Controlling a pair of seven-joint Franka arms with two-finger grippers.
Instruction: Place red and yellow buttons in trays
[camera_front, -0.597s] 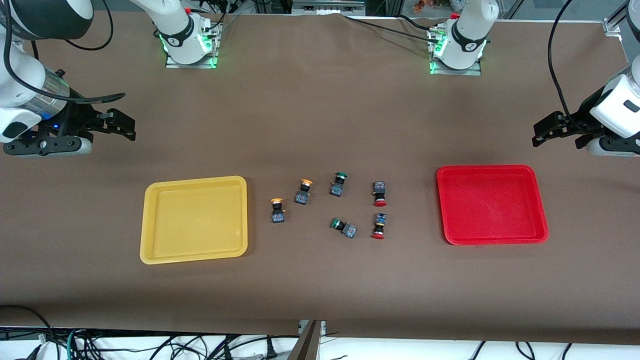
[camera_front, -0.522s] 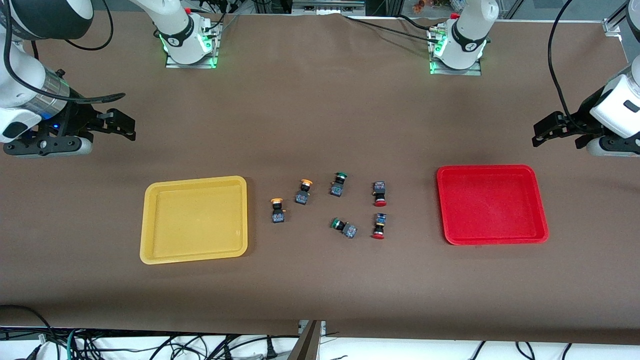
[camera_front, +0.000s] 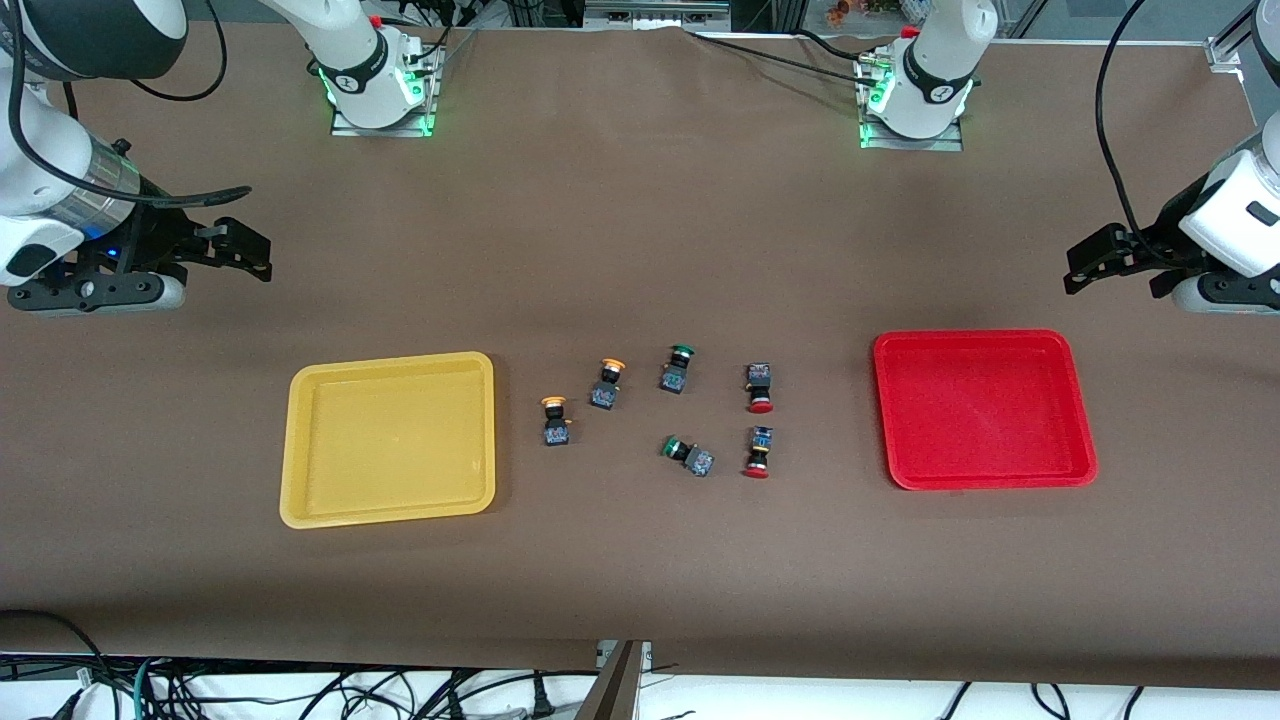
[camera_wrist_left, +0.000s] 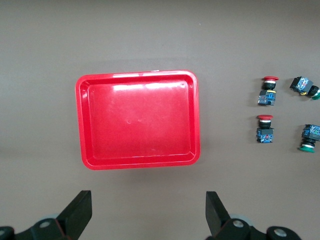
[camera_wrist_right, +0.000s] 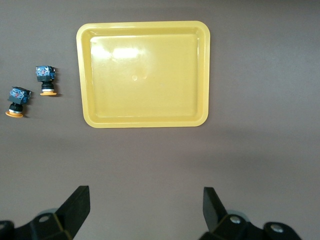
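The yellow tray lies toward the right arm's end of the table and the red tray toward the left arm's end, both empty. Between them lie two yellow-capped buttons and two red-capped buttons. My right gripper hovers open and empty, with the yellow tray and the yellow buttons in its wrist view. My left gripper hovers open and empty, with the red tray and the red buttons in its wrist view.
Two green-capped buttons lie among the others, between the yellow and red pairs. They also show in the left wrist view. The brown table cover spreads around everything.
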